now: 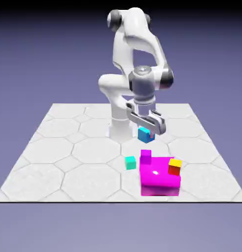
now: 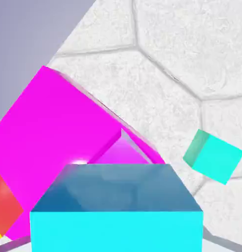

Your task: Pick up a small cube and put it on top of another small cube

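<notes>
Status: pick looks done, place is left. We have the gripper (image 1: 148, 132) clamped on the sky-blue cube (image 2: 117, 231); it fills the space between the fingertips in the hand view. Exterior view shows it under the hand, on the robot base's (image 1: 121, 131) side of the big magenta block (image 1: 159, 187). We read it as lifted, though neither view shows its underside, so we can't confirm clearance over the tabletop (image 1: 93, 147).

Left to do: get it over another small cube, line up, lower, let go, back off. Nothing is stacked on a small cube as far as we can see. The task doesn't name which cube is the base. Candidates: teal cube (image 1: 130, 163), on the tabletop at the exterior view's left of the block; purple cube (image 1: 146, 157), near the block's robot-side corner; yellow-and-red cube (image 1: 175, 167), by the block's other side. We'd call the job roughly half done.

Visibility: the held cube hides most of the fingertips and part of the purple cube in the hand view. The yellow-and-red one is cut off at that view's left edge. We can't tell whether the purple or yellow-and-red cube sits on the block or just beside it. Finger contact is too small to check in the exterior view
</notes>
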`<act>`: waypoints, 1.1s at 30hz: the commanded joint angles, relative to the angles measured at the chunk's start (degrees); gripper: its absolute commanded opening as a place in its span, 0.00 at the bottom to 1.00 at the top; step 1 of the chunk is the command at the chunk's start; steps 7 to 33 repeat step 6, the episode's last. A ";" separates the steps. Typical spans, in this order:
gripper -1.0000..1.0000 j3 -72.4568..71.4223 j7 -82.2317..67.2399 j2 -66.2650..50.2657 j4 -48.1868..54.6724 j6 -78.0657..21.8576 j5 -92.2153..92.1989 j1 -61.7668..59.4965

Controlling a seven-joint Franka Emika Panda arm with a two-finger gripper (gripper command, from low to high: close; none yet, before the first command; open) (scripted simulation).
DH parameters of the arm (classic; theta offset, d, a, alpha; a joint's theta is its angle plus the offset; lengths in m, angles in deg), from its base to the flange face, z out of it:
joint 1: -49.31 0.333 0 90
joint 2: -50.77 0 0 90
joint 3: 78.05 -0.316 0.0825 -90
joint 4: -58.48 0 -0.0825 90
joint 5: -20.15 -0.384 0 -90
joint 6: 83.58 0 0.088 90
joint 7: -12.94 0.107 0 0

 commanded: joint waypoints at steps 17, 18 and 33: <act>1.00 -0.32 0.45 -1.86 -0.87 2.62 0.51 0.10; 1.00 -0.32 0.45 -1.86 -0.87 2.62 0.51 0.10; 1.00 -0.32 0.45 -1.86 -0.87 2.62 0.51 0.10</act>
